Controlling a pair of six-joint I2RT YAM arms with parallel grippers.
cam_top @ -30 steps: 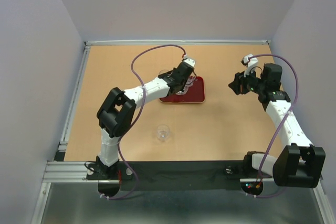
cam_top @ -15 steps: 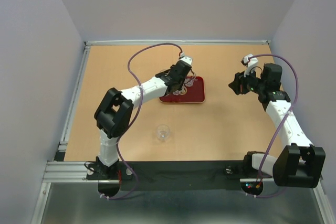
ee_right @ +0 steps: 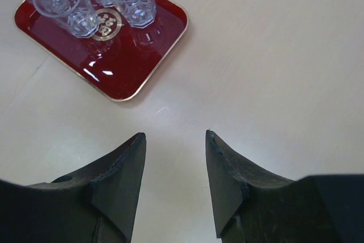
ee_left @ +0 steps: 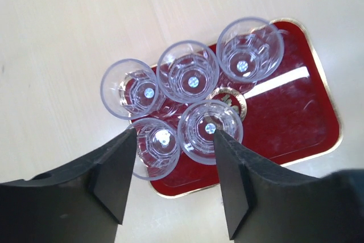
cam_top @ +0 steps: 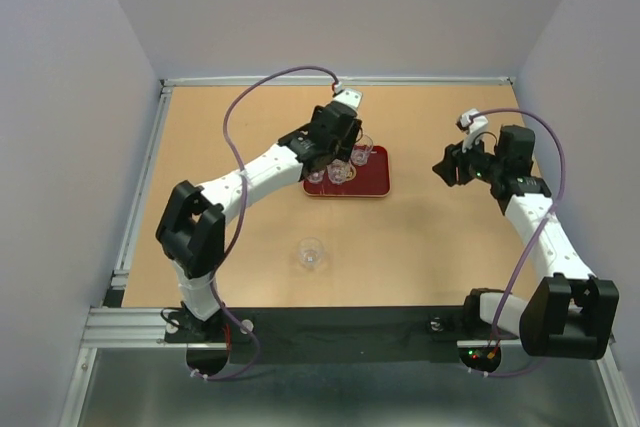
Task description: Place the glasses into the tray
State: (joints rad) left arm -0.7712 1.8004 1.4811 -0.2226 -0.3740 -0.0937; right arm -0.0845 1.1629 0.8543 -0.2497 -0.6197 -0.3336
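Several clear glasses [ee_left: 193, 72] stand upright, close together, on the left half of the dark red tray [ee_left: 290, 112]. My left gripper [ee_left: 174, 132] hovers above them, open and holding nothing; its black fingers [ee_left: 116, 174] frame the two nearest glasses. In the top view the left gripper [cam_top: 328, 152] sits over the tray [cam_top: 372, 182]. One more glass [cam_top: 311, 252] stands alone on the table, nearer the arm bases. My right gripper [cam_top: 447, 164] hangs open and empty to the right of the tray [ee_right: 131, 66], above bare table [ee_right: 273, 55].
The wooden tabletop [cam_top: 230, 117] is walled in by grey panels at the left, back and right. A metal rail [cam_top: 140, 187] runs along its left edge. The right half of the tray shows bare red surface. Purple cables loop above both arms.
My left gripper went from shut to open, letting go of a glass on the tray, and rose clear of it while its arm swung left. The right arm barely moved.
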